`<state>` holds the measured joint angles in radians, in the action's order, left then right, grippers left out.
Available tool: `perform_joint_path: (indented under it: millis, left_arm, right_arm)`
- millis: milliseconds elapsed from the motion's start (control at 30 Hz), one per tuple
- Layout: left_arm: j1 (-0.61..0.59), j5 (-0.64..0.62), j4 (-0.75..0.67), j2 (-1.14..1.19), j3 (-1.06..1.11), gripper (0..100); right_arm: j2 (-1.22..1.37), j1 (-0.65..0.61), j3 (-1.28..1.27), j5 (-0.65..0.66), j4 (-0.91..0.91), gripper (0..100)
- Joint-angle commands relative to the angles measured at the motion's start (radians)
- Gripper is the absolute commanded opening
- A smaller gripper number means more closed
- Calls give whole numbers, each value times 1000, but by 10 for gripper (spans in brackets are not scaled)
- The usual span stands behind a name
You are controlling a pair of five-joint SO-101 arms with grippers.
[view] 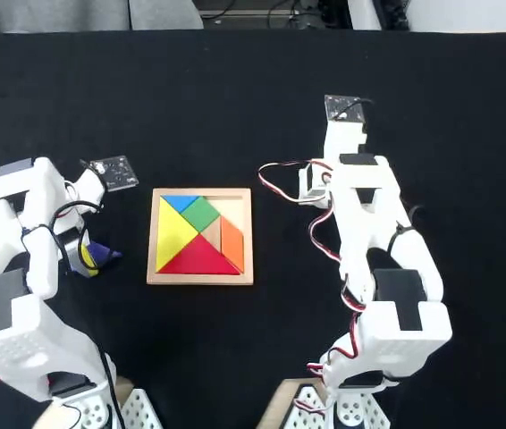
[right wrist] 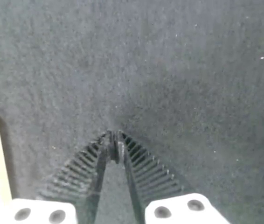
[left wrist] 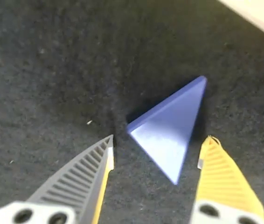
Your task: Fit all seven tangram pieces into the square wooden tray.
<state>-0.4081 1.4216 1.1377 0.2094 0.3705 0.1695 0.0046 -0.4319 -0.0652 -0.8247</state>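
Black, felt-like cloth covers the counter (view: 262, 89). Two white arms stand at its near edge, with the square wooden tray (view: 201, 281) between them.

Tray contents: flat, smooth, painted pieces in blue, green, yellow, red and orange. The pale top-right corner is probably the one unfilled slot.

Right end effector (right wrist: 113, 140): ribbed dark fingers pressed together, holding nothing, over bare cloth beside the tray.

Left end effector (left wrist: 160, 138): fingers spread, one grey (left wrist: 92, 172) and one yellow (left wrist: 220, 172).

The violet-blue triangle (left wrist: 169, 126) lies on the cloth directly between these fingers, outside the tray and just beside its left edge. Its longest edge faces the yellow finger, and a corner faces the grey one. Contact with either finger cannot be confirmed. The left arm is much the nearer and is in position to close on this piece.
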Motion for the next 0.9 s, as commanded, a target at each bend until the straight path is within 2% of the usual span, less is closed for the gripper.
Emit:
perform_joint_path:
  millis: [0, 233, 533, 633, 867]
  left_arm:
    - [-18, 41, -51, -5, -21, 289]
    - [35, 38, -100, -5, 36, 286]
    - [38, 44, -106, -5, 48, 284]
    - [31, 89, -98, -5, 48, 280]
    - [28, 106, -95, -5, 50, 161]
  right_arm:
    - [-58, 9, 50, -6, 2, 11]
    - [-58, 8, 50, -6, 2, 11]
    - [-58, 8, 50, -6, 2, 11]
    - [-58, 8, 50, -6, 2, 11]
    - [-58, 8, 50, -6, 2, 11]
